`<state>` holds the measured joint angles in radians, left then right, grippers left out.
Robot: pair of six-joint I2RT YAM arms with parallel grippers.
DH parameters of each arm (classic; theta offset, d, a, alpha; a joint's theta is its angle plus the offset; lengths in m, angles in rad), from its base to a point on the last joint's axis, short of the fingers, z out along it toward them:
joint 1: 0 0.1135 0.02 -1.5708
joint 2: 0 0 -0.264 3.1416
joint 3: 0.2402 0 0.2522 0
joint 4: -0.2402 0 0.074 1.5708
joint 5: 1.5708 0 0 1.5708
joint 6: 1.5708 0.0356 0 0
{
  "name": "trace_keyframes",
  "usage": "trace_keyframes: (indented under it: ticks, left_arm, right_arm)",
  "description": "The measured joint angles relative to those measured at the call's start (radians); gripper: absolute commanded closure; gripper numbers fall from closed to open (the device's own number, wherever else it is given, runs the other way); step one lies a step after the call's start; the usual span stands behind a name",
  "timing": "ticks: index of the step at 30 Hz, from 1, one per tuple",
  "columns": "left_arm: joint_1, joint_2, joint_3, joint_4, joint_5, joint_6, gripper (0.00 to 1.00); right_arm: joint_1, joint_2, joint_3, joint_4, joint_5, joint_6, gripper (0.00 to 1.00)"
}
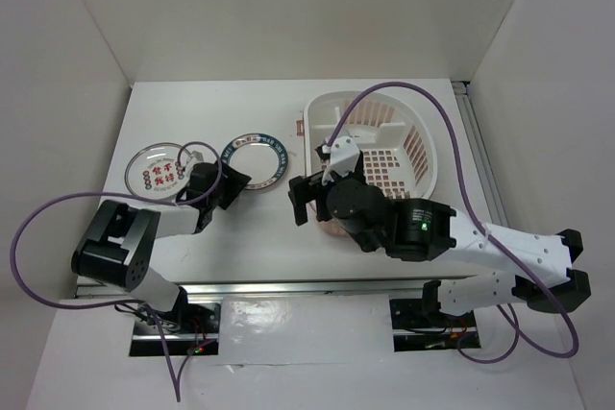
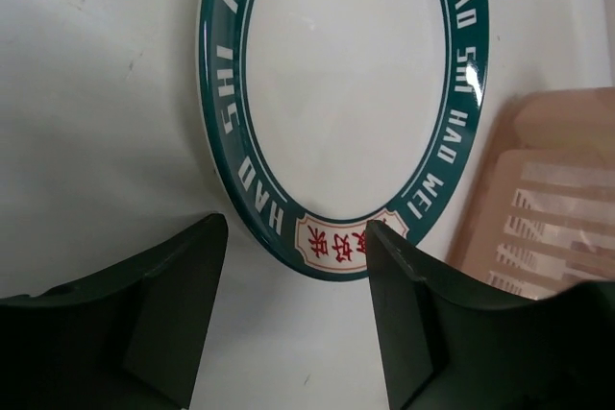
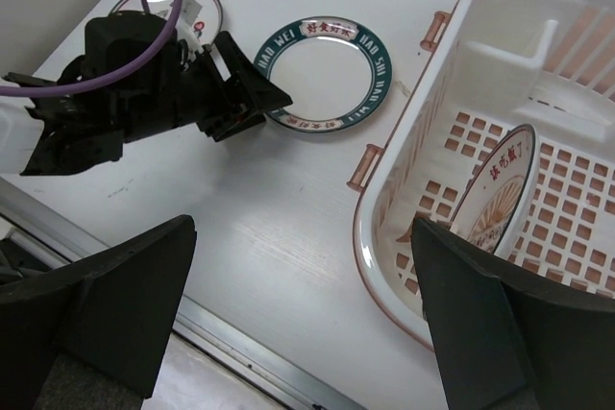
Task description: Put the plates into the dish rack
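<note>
Three plates were in view, with one dish rack (image 1: 415, 130) and two arms. Two of the plates lay flat on the white bench (image 1: 269, 247). The plate with red marks (image 1: 154, 172) sat at the left of the overhead view. The plate with the dark blue lettered rim (image 1: 255, 158) lay to its right, apart from it. The third, the plate with the orange sunburst centre (image 3: 495, 194), stood tilted on its edge inside the dish rack. It rested on the perforated base, close to the rack's lower-left wall in the right wrist view. The rack itself occupied the upper right of the overhead view, to the right of the blue-rimmed plate and not touching it. The left gripper (image 2: 296, 232) sat low at the lower-left edge of the blue-rimmed plate. In its own wrist view its two dark fingers (image 2: 144, 324) stood apart. The plate's near rim, with a small red-lettered panel, showed in the gap between them. Nothing was clenched, and whether a finger touched the rim could not be told. The right gripper (image 3: 303, 237) was spread wide and grasped nothing. It hung over the bench between the blue-rimmed plate and the rack, just left of the rack's rim in the overhead view. Bare bench showed between its two fingers.
</note>
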<state>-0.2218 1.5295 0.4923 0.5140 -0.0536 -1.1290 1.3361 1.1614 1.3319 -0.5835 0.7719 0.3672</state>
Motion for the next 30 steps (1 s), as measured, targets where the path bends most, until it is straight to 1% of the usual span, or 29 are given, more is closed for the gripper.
trace_keyframes:
  ticks: [1, 7, 8, 9, 10, 12, 14, 15, 16, 22, 25, 27, 30]
  left_arm:
    - [-0.003, 0.004, 0.005, -0.008, -0.013, -0.008, 0.31]
    - [-0.016, 0.020, 0.031, -0.042, -0.067, -0.032, 0.33]
    - [-0.016, 0.027, 0.039, -0.045, -0.071, -0.034, 0.39]
    - [-0.017, 0.035, 0.046, -0.047, -0.076, -0.037, 0.50]
    - [-0.017, 0.044, 0.051, -0.049, -0.079, -0.049, 0.50]
    - [-0.016, 0.059, 0.056, -0.057, -0.089, -0.057, 0.71]
    - [-0.016, 0.066, 0.061, -0.071, -0.099, -0.068, 0.77]
    - [-0.015, 0.068, 0.064, -0.068, -0.103, -0.081, 0.93]
    - [-0.014, 0.068, 0.070, -0.068, -0.102, -0.089, 1.00]
    - [-0.016, 0.075, 0.103, -0.121, -0.102, -0.093, 1.00]
    - [-0.018, 0.051, 0.128, -0.173, -0.107, -0.070, 1.00]
    - [-0.025, -0.006, 0.132, -0.227, -0.130, -0.041, 1.00]
    - [-0.035, -0.162, 0.132, -0.328, -0.178, 0.020, 1.00]
  right_arm:
    - [0.004, 0.000, 0.000, 0.000, 0.001, 0.000, 0.00]
    - [0.032, 0.000, -0.003, 0.009, 0.006, -0.003, 0.00]
    - [0.036, 0.000, -0.005, 0.011, 0.006, -0.003, 0.00]
    - [0.039, 0.000, -0.009, 0.016, 0.006, -0.003, 0.00]
    - [0.045, 0.000, -0.013, 0.018, 0.006, -0.003, 0.00]
    - [0.056, 0.001, -0.018, 0.023, 0.006, -0.002, 0.00]
    - [0.064, 0.001, -0.018, 0.023, 0.007, -0.002, 0.00]
    - [0.068, 0.001, -0.019, 0.024, 0.008, -0.002, 0.00]
    - [0.071, 0.001, -0.018, 0.024, 0.010, -0.002, 0.00]
    - [0.094, 0.001, -0.023, 0.030, 0.034, 0.001, 0.00]
    - [0.095, 0.001, -0.031, 0.028, 0.056, 0.002, 0.00]
    - [0.095, 0.002, -0.031, 0.029, 0.070, 0.002, 0.00]
    - [0.093, 0.002, -0.031, 0.029, 0.085, 0.002, 0.00]
